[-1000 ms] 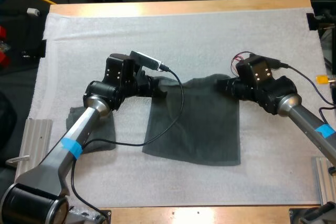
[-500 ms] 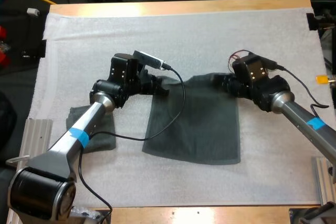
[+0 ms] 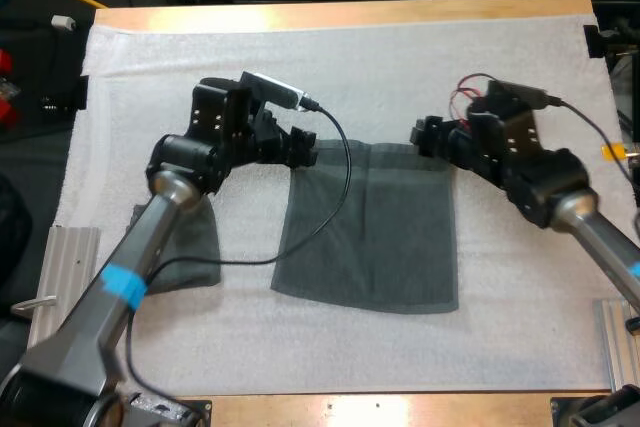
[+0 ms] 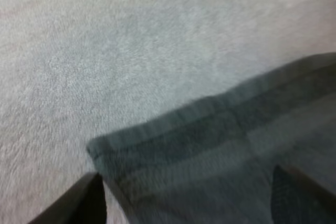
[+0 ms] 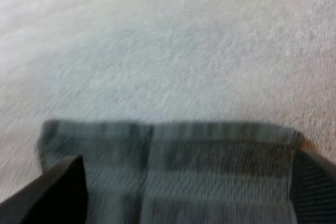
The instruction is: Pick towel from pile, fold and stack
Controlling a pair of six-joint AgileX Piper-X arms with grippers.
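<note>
Left gripper [image 3: 303,152]: fingers [image 4: 79,203] wide apart, nothing held. The far left corner of the towel [image 3: 370,237] lies on the mat [image 3: 400,67] between them.

Right gripper [image 3: 425,134]: fingers [image 5: 58,187] spread just as wide, nothing gripped. It sits at the towel's far right corner, with the hem running across between the fingers.

Towel: flat and spread out mid-mat, far edge straight from one gripper to the other.

Folded towel [image 3: 195,247]: on the mat to the left, partly under the left arm, apart from the flat one.

Table [image 3: 350,13]: wood shows beyond the mat's far edge.
</note>
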